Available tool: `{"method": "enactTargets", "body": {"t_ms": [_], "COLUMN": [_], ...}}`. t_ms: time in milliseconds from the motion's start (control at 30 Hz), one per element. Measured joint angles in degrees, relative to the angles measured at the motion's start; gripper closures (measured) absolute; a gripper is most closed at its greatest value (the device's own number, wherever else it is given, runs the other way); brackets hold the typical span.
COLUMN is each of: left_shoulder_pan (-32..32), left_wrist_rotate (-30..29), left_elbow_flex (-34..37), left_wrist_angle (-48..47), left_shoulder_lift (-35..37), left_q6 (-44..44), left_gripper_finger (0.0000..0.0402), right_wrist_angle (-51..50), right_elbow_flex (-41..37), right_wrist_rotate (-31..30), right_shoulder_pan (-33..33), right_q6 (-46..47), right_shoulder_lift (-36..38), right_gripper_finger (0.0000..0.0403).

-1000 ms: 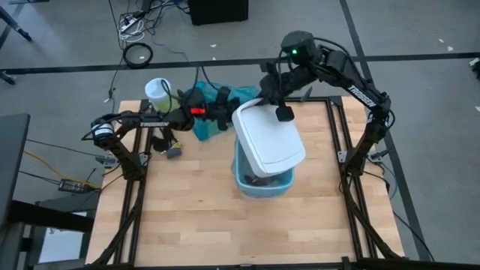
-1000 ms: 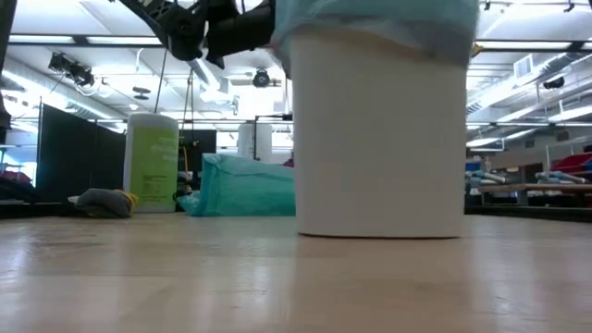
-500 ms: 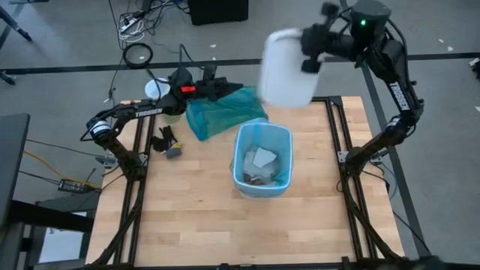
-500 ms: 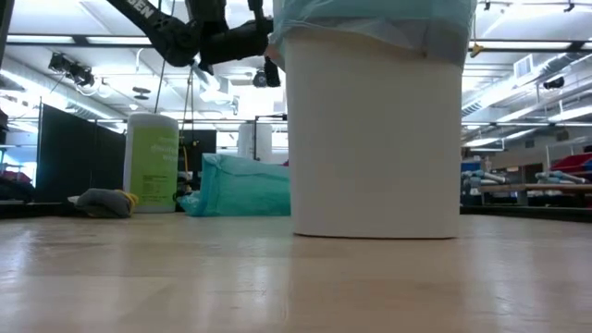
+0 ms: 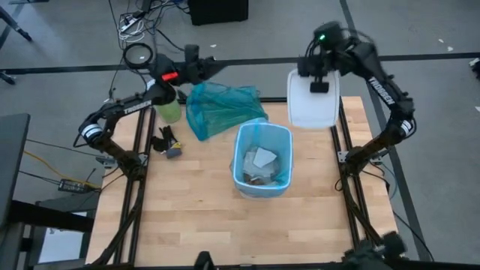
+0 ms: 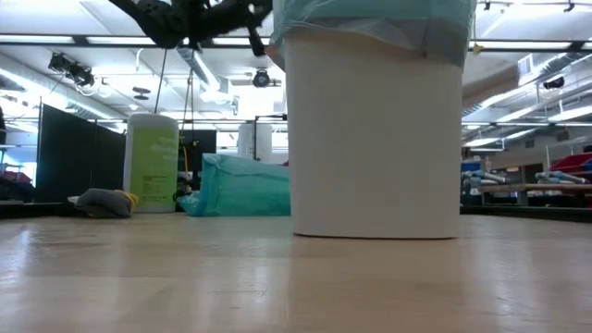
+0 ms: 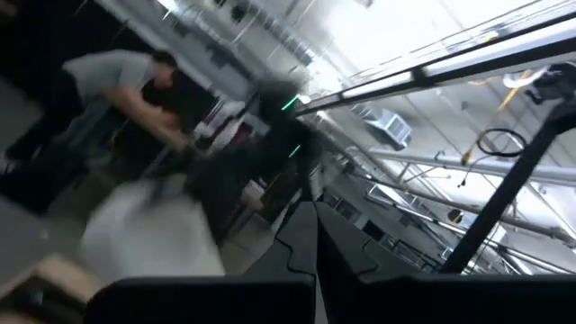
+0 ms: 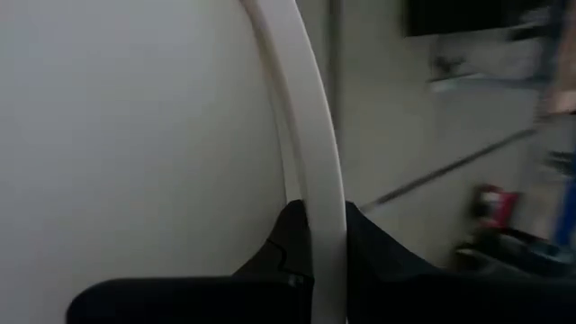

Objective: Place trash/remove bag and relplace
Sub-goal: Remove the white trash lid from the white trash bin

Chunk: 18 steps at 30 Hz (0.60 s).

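Note:
The white bin [image 5: 262,160] stands mid-table, lined with the light blue bag [image 5: 241,150], whose edge folds over the rim [image 6: 370,18]. Trash lies inside: white paper [image 5: 262,157] and brown scraps [image 5: 257,178]. My right gripper [image 5: 318,78] is shut on the bin's white lid [image 5: 311,105], which it holds over the table's far right corner. My left gripper [image 5: 219,67] is shut on nothing, raised above the far end of a teal-green bag [image 5: 221,109]. My right gripper pinches the lid's thin rim [image 8: 319,193] between its two fingers [image 8: 290,238], one on each face of the rim. The fingers slant down onto the lid's upper edge [image 5: 315,73]. The lid hangs below them, roughly upright and clear of the table.
The teal-green bag lies on the table at the far left of the bin. A green and white canister [image 5: 169,109] stands at the far left corner, and a small dark and grey bundle [image 5: 169,144] lies near it. Bare wood [image 5: 225,225] fills the near half.
My right gripper has lifted the white lid off the bin, swung it toward the far edge, then toward the right edge, and tipped it until it hangs upright. The bin's inside now shows. My left gripper, still shut, has risen and moved toward the far edge.

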State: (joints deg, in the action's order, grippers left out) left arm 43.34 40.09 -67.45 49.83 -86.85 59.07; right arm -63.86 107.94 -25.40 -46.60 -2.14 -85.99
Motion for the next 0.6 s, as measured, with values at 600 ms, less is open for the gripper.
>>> {"method": "enactTargets", "body": {"t_ms": [600], "left_shoulder_pan": [1.6], "left_wrist_rotate": [3.1], "left_elbow_flex": [-4.2], "left_wrist_angle": [-9.9], "left_shoulder_lift": [4.0], "left_q6": [-5.9], "left_gripper_finger": [0.0396], "right_wrist_angle": [29.1], "right_elbow_flex": [-42.4], "right_wrist_rotate": [21.1], "right_shoulder_pan": [-10.8], "right_q6": [6.9], "right_shoulder_lift": [0.8], "right_gripper_finger": [0.0381]}}
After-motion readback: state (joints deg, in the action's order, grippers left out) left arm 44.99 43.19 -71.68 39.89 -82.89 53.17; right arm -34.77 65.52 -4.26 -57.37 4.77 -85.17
